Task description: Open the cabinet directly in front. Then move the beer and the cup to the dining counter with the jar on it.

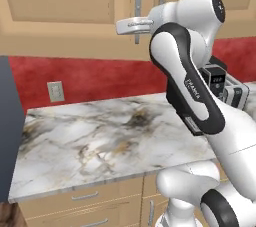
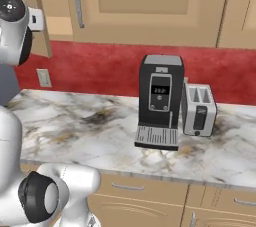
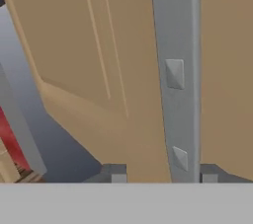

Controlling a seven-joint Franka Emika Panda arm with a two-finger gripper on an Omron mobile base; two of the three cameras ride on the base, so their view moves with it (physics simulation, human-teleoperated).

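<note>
End effector (image 3: 160, 177) sits half open with its tips either side of the handle (image 3: 175, 75), not visibly clamped (can't tell for sure). The cabinet (image 1: 60, 1) hangs above the table (image 1: 100, 136). I'd squeeze first, then pull in an arc.

bare marble worktop (image 1: 100, 141) left, coffee machine (image 2: 160, 102), toaster (image 2: 199, 109) right
</note>
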